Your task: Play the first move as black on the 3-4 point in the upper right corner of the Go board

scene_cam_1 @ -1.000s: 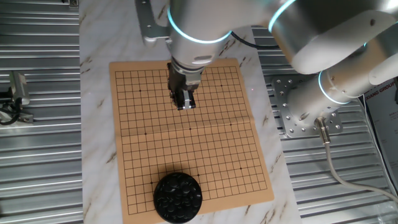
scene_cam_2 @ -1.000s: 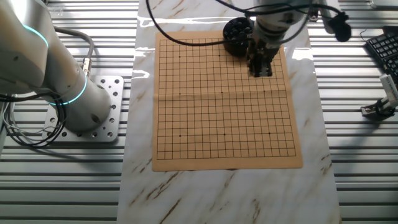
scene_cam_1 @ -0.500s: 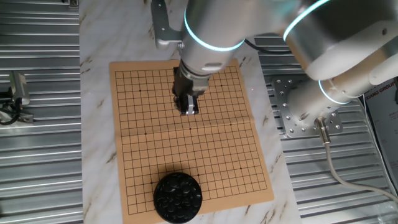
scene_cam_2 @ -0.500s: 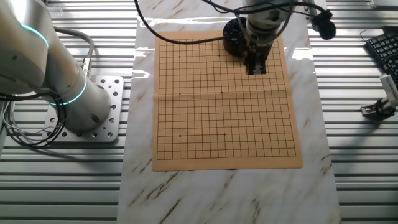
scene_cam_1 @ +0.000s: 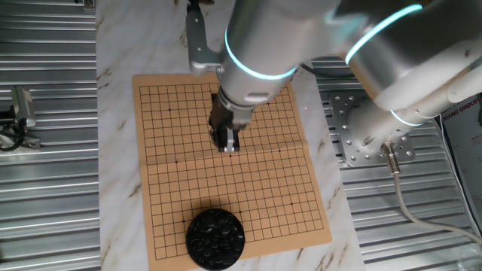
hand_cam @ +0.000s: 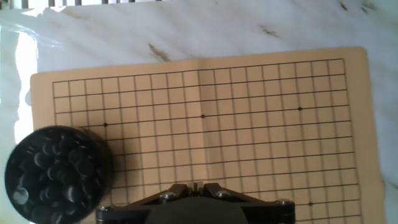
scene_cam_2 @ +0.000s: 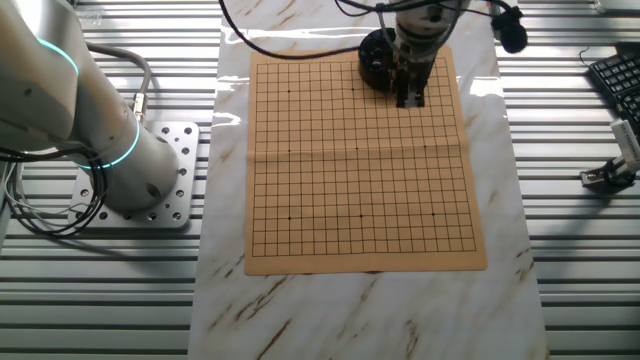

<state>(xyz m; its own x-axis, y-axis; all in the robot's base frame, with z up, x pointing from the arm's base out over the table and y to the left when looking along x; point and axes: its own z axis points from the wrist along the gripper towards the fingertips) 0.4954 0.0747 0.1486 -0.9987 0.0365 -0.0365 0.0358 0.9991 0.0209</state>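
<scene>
Fingers (scene_cam_1: 228, 144) hang above the mid Go board (scene_cam_1: 263, 199), tips together; they grip nothing. No stone lies on the grid. Black stones (hand_cam: 53, 171) fill the bowl (scene_cam_1: 216, 238) at the near edge, nearer than the fingers.

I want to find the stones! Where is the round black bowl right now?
The round black bowl of glossy stones sits on an edge of the tan gridded board, at the bottom in one fixed view.

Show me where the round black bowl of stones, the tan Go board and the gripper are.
Round black bowl of stones (scene_cam_1: 215, 239), one fixed view: its middle, on the stones.
Tan Go board (scene_cam_2: 340, 200), the other fixed view: bare grid near the centre.
Gripper (scene_cam_1: 228, 144), one fixed view: between the fingertips.
</scene>
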